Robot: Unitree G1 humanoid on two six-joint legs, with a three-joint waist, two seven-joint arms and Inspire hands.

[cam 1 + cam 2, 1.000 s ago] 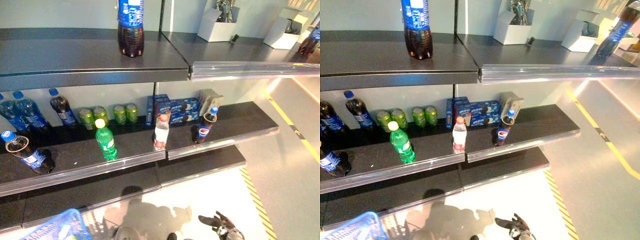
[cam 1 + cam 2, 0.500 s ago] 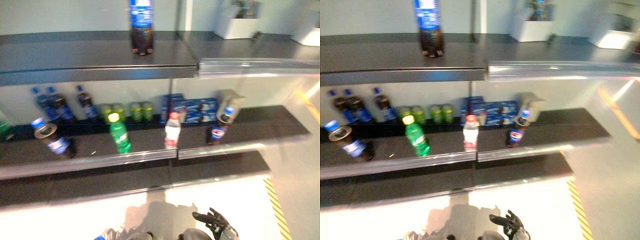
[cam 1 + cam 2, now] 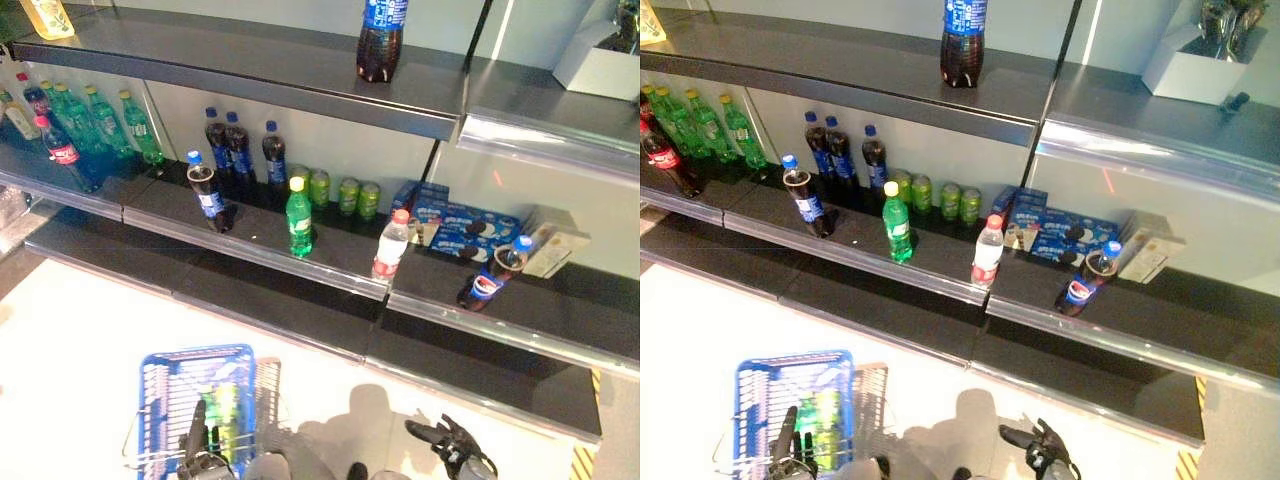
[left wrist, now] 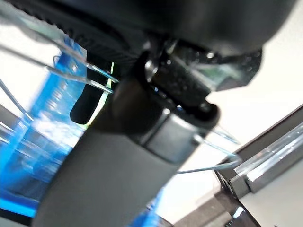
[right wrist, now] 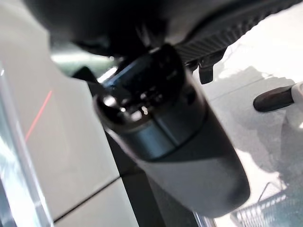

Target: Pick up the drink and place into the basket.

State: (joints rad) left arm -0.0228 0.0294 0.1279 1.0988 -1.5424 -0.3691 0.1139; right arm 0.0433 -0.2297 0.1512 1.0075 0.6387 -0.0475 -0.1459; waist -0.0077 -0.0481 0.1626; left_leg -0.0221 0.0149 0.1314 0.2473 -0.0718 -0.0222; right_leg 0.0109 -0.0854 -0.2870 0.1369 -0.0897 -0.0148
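The blue basket [image 3: 195, 353] hangs low in front at the left. My left hand [image 3: 194, 442] is shut on its thin wire handles [image 4: 71, 74]. A green drink [image 3: 222, 408] lies inside the basket. My right hand [image 3: 446, 447] hangs low at the right, open and empty, well below the shelves. On the middle shelf stand a green bottle [image 3: 298, 218], a clear bottle with a red cap [image 3: 390, 247], a cola bottle with a blue cap [image 3: 207, 193] and a tilted cola bottle [image 3: 490, 280].
Green cans [image 3: 340, 192] and blue biscuit boxes [image 3: 455, 222] stand at the back of the middle shelf. More bottles [image 3: 90, 125] stand at the far left. A large cola bottle [image 3: 380, 35] stands on the top shelf. The bottom shelf [image 3: 300, 315] juts out towards me.
The camera has swung, so the shelves show further left and from higher. The blue basket with a green drink in it now shows whole at the lower left. The right hand stays low.
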